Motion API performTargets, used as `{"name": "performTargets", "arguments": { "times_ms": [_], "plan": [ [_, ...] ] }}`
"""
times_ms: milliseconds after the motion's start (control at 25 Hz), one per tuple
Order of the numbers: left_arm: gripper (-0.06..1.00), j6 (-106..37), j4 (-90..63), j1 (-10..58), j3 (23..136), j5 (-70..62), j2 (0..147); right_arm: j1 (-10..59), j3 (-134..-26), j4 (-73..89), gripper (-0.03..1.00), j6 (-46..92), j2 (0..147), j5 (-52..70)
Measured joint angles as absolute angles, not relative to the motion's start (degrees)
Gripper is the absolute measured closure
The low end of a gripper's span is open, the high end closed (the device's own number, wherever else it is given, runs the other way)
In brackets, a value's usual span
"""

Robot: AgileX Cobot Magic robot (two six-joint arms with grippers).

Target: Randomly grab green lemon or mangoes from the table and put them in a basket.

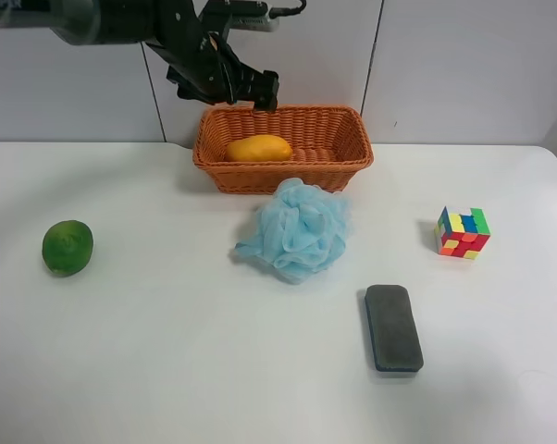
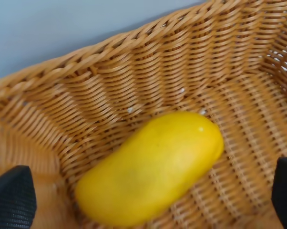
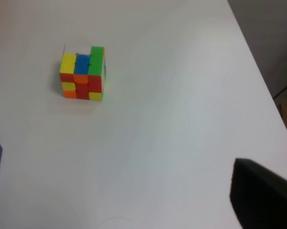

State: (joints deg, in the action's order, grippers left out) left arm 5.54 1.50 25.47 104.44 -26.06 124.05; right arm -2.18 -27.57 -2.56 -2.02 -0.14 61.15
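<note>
The yellow-orange mango (image 1: 259, 148) lies inside the wicker basket (image 1: 283, 171) at the back of the white table (image 1: 167, 370). The left wrist view shows the mango (image 2: 150, 167) on the basket's woven floor (image 2: 134, 71). My left gripper (image 1: 251, 92) hovers over the basket's back left rim, open and empty, with its fingers (image 2: 12, 198) spread on either side of the mango without touching it. The green lemon (image 1: 68, 247) sits alone on the table at the exterior view's left. Of my right gripper only one dark finger (image 3: 258, 195) shows, above bare table.
A light blue mesh bath puff (image 1: 297, 229) lies just in front of the basket. A colourful puzzle cube (image 1: 463, 232) stands at the exterior view's right and shows in the right wrist view (image 3: 83, 72). A dark grey eraser block (image 1: 393, 326) lies in front.
</note>
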Motion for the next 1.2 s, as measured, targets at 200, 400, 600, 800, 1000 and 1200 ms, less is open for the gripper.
{"name": "performTargets", "arguments": {
  "times_ms": [200,400,600,800,1000,1200],
  "plan": [
    [-0.05,4.4,6.5,25.5,104.4,-36.2,114.5,-2.2,-27.6,-2.6,-0.02,-2.0,-0.1,61.2],
    [-0.05,3.8,13.9,25.5,104.4,-47.5,101.5,-2.2,-27.6,-2.6,-0.02,-2.0,-0.1,61.2],
    [-0.05,3.8,22.1,25.5,104.5,-61.9,89.9,-2.2,-27.6,-2.6,-0.02,-2.0,-0.1,61.2],
    [-0.05,3.8,25.8,25.5,99.6,-68.6,76.8,-2.2,-27.6,-2.6,-0.02,-2.0,-0.1,61.2],
    [-0.05,4.1,26.3,25.5,85.2,-69.2,61.0,-2.2,-27.6,-2.6,-0.02,-2.0,-0.1,61.2],
    [-0.05,8.3,25.0,25.5,68.7,-69.3,42.9,-2.2,-27.6,-2.6,-0.02,-2.0,-0.1,61.2]
  ]
}}
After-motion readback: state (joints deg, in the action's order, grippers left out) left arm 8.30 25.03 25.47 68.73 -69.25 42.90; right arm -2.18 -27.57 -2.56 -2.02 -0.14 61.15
